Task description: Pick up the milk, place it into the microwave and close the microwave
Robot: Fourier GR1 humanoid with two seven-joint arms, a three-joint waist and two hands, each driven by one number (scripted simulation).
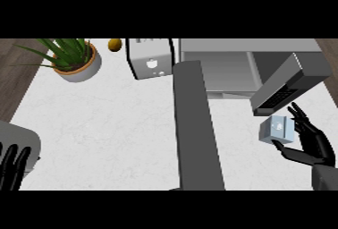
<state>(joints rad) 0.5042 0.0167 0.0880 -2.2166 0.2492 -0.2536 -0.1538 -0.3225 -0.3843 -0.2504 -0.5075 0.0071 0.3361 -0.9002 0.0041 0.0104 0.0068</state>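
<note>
Milk carton (276,129), counter's (99,134) right edge, flanked by right hand's (311,144) spread, unclosed fingers; left hand (13,166) open, idle; microwave (218,67) door open; lifting, loading, closing outstanding

The desk (99,134) is white with faint grey veining, the microwave (224,67) grey with a black keypad (280,96) on its door (293,76), and left of it stand a white toaster (152,60), a yellow-brown fruit (115,44) and a green plant (66,48) in a grey, tan-rimmed pot (82,72); the milk (276,129) in front is pale blue.
</note>
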